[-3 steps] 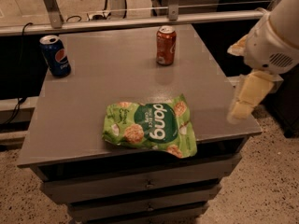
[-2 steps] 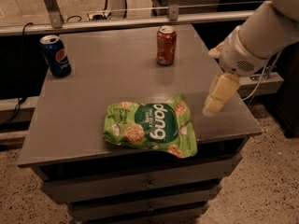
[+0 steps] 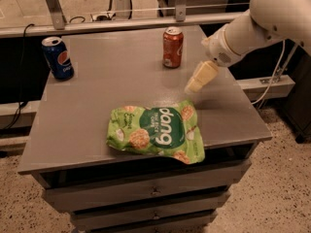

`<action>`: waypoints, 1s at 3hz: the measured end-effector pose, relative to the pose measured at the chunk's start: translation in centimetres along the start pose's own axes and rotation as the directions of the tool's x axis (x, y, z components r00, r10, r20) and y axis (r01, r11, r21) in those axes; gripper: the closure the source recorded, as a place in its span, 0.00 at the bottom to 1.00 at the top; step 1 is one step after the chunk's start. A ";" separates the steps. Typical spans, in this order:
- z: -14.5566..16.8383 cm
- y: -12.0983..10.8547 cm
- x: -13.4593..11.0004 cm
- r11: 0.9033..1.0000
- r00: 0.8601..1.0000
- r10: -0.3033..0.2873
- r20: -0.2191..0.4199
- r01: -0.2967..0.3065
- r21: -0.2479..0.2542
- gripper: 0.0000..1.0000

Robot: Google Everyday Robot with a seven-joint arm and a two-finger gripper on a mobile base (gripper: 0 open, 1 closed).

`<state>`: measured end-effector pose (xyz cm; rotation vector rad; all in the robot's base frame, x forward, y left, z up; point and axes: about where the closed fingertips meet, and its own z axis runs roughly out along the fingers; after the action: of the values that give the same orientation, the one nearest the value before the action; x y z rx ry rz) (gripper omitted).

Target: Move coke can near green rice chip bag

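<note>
The coke can (image 3: 172, 47) stands upright at the back middle of the grey table (image 3: 87, 115). The green rice chip bag (image 3: 156, 133) lies flat near the table's front edge, its "dang" lettering sideways to me. My gripper (image 3: 194, 85) hangs on the white arm coming in from the upper right. It is above the table, to the right of and in front of the can, and just behind the bag's right end. It holds nothing that I can see.
A blue Pepsi can (image 3: 57, 57) stands at the back left corner. A metal rail (image 3: 121, 24) runs behind the table. Drawers (image 3: 146, 193) sit below the tabletop. Cables hang off to the right.
My arm has swung left from the table's right edge, over the tabletop, toward the coke can. The cans and the bag have not moved.
</note>
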<state>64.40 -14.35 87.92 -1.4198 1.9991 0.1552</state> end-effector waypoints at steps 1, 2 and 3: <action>1.4 -3.6 -1.9 0.997 0.992 0.067 0.109 -0.071 0.030 0.00; 2.5 -6.1 -4.1 0.988 0.964 0.140 0.224 -0.151 0.032 0.00; 3.5 -7.5 -6.1 0.978 0.928 0.190 0.319 -0.207 0.018 0.00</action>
<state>73.61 -10.93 90.84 -1.0801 1.8589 0.3937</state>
